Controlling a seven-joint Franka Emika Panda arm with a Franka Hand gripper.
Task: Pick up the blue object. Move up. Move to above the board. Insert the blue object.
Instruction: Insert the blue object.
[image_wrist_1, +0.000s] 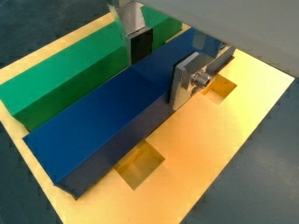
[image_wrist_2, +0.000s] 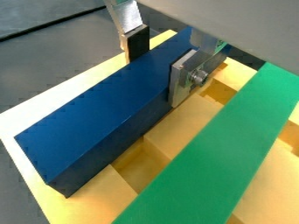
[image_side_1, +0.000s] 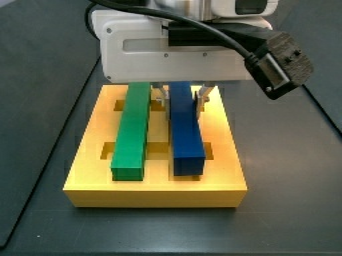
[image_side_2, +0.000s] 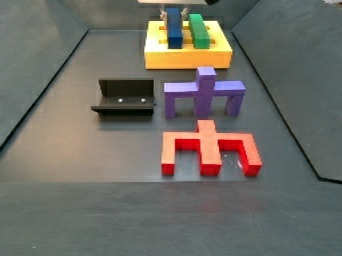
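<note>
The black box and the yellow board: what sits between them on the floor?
Nothing: in a side view, bare floor separates the black box from the board, where the hand is.

Gripper (image_wrist_2: 160, 59) jaws straddle the blue object (image_wrist_2: 105, 121), held just above the board (image_wrist_2: 176, 159) beside the green bar (image_wrist_2: 222, 149).

A dark grey floor (image_side_2: 80, 200) fills the side views — matte, with soft even light and faint reflections. Low dark walls (image_side_2: 40, 60) slope up along its edges.
</note>
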